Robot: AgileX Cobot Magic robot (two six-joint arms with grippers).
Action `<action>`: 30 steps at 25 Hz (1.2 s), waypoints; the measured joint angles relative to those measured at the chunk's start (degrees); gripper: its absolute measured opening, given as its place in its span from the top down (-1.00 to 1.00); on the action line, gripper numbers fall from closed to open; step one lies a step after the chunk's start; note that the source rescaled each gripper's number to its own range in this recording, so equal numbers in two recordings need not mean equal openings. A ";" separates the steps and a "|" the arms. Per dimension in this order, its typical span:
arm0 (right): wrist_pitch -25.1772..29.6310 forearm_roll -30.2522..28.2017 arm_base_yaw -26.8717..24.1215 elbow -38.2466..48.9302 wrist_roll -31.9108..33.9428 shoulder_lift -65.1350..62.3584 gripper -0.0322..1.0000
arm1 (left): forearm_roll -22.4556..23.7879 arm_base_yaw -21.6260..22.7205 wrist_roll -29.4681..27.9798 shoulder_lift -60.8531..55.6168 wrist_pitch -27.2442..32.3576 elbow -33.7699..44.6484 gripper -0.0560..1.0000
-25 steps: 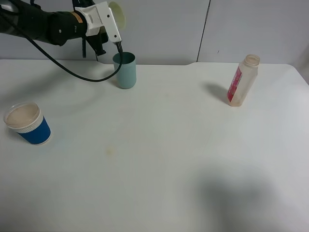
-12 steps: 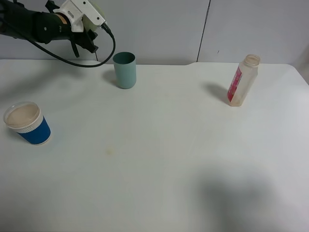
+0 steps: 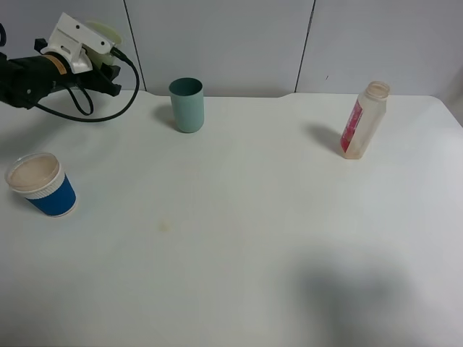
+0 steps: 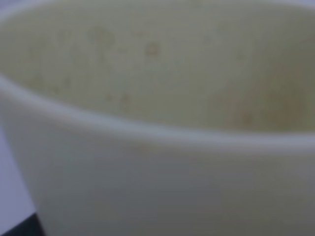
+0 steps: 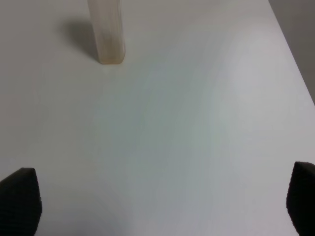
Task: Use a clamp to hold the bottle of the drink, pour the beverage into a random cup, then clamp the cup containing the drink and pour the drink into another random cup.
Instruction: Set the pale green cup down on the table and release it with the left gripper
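Note:
My left gripper [image 3: 105, 40] hangs above the table's back left corner, shut on a pale cream cup [image 3: 106, 30]. That cream cup [image 4: 157, 123] fills the left wrist view and hides the fingers. A teal cup [image 3: 187, 105] stands upright at the back, to the right of the left gripper. A blue cup [image 3: 40, 185] with a white rim and a beige inside stands at the left. The clear bottle [image 3: 364, 120] with a red label stands uncapped at the back right. In the right wrist view my right gripper [image 5: 160, 206] is open, with the bottle [image 5: 106, 29] ahead of it.
The white table [image 3: 239, 238] ends at a grey panelled wall [image 3: 239, 43] behind. A black cable [image 3: 108, 112] loops down from the left arm near the teal cup. The right arm is out of the exterior view.
The left arm has swung left and away from above the teal cup, carrying the cream cup with it. The bottle, the blue cup and the teal cup have stayed put.

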 joint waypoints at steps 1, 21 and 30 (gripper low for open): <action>0.00 0.00 0.00 0.00 0.00 0.00 -1.00 | 2.17 0.80 -2.97 0.00 -2.96 1.49 0.84; 0.00 0.00 0.00 0.00 0.00 0.00 -1.00 | 6.42 7.82 -16.55 -0.06 -27.67 14.28 0.84; 0.00 0.00 0.00 0.00 0.00 0.00 -1.00 | 3.93 1.90 -15.91 -0.06 -28.21 19.21 0.84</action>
